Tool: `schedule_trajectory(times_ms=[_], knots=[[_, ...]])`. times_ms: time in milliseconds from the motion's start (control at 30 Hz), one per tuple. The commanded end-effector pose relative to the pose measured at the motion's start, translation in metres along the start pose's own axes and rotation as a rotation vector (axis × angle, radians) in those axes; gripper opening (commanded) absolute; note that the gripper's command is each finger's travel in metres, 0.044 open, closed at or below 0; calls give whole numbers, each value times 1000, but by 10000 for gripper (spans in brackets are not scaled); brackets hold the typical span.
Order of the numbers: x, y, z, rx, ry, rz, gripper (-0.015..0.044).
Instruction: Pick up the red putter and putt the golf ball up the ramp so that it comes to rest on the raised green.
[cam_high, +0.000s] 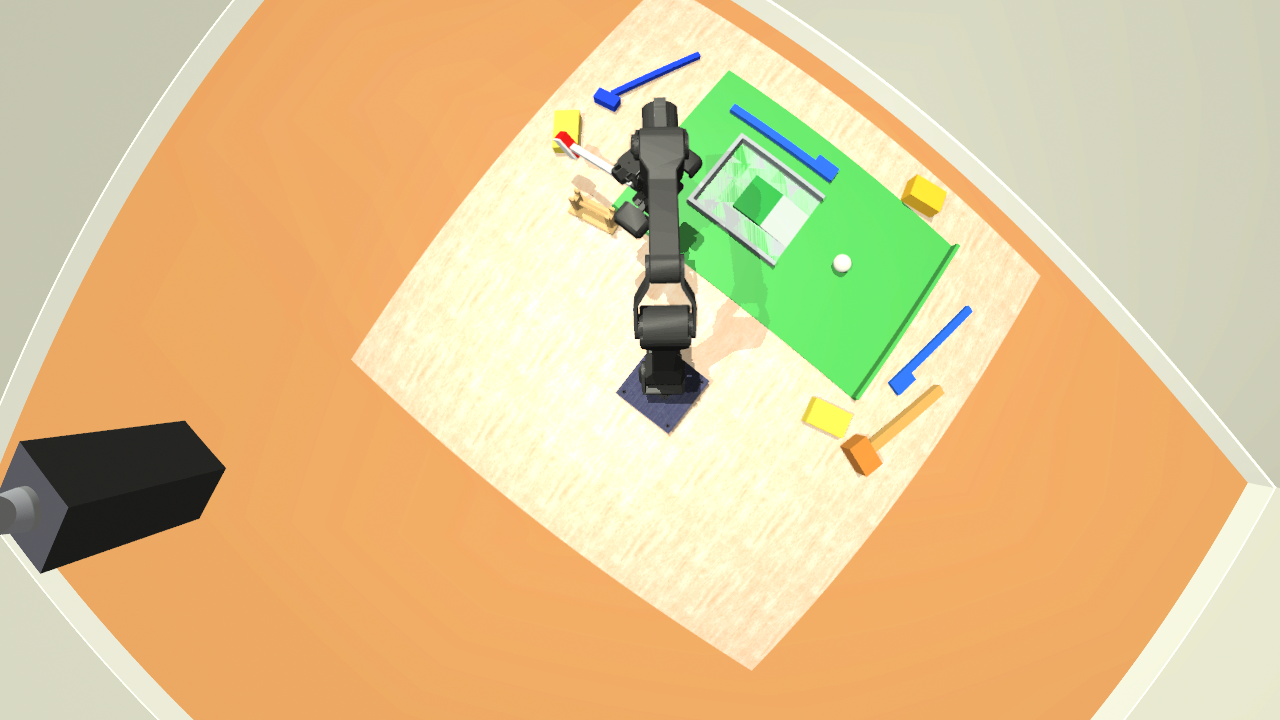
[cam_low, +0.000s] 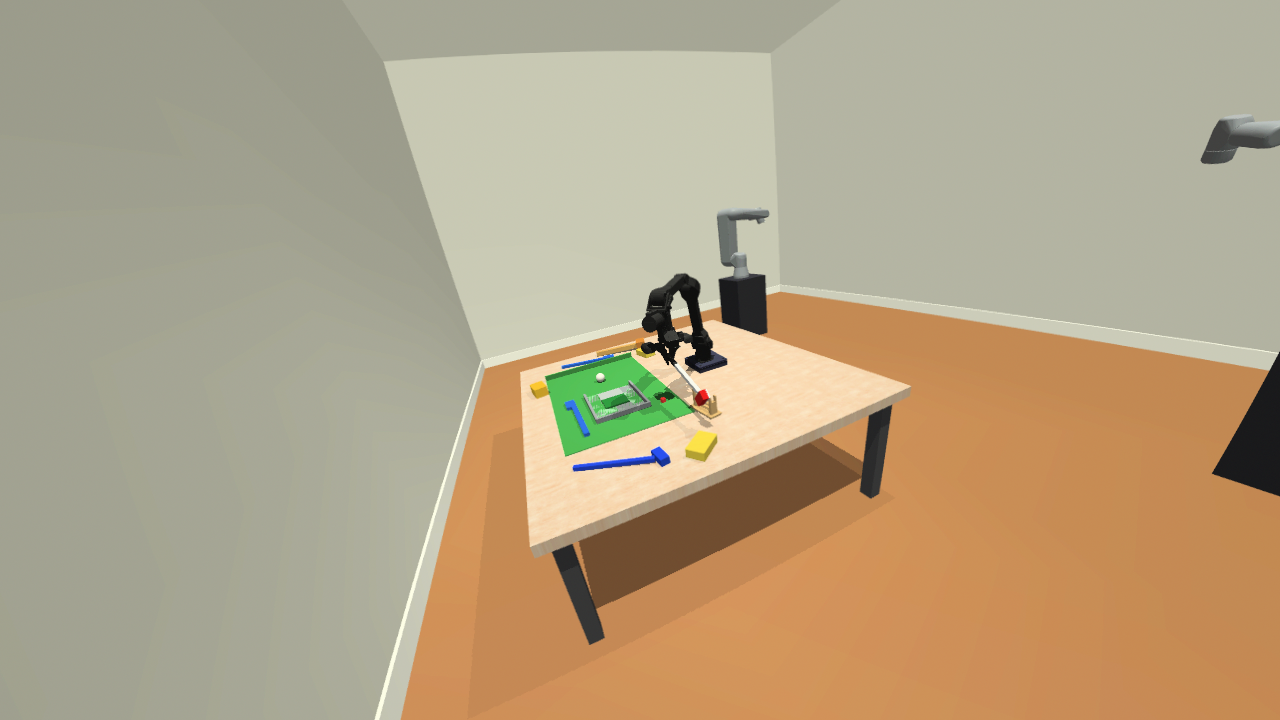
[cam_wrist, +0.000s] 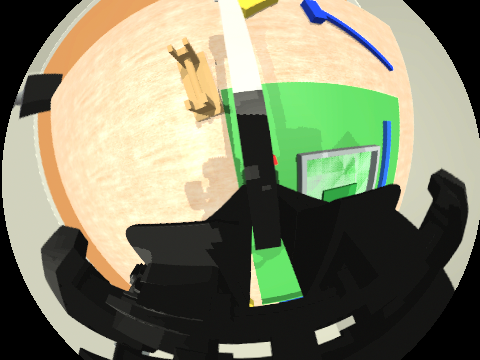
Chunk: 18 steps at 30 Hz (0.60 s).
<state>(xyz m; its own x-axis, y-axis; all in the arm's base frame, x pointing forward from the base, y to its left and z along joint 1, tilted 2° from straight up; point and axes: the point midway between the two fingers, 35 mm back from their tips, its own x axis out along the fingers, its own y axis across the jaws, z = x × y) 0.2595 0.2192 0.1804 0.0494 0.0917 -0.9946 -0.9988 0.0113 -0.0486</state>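
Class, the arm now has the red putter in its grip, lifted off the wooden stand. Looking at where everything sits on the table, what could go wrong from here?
1. The hand grips the red putter at its dark handle end, so the long shaft could twist or slip during the swing.
2. The golf ball lies beyond the raised green; carrying the putter across might clip its frame.
3. The putter head hangs near the yellow block and wooden stand; a swing could knock them.

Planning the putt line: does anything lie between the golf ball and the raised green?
Nothing visible does. The golf ball sits on the green mat, apart from the ramp that leads up to the raised green. The nearest blue putter lies along the green's far side, off that line.
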Motion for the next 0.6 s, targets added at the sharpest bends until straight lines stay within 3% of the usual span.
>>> schedule_trajectory(times_ms=[0,567], knots=[[1,-16,-21,81,-7,-1,0],[0,-61,-109,390,8,-17,0]])
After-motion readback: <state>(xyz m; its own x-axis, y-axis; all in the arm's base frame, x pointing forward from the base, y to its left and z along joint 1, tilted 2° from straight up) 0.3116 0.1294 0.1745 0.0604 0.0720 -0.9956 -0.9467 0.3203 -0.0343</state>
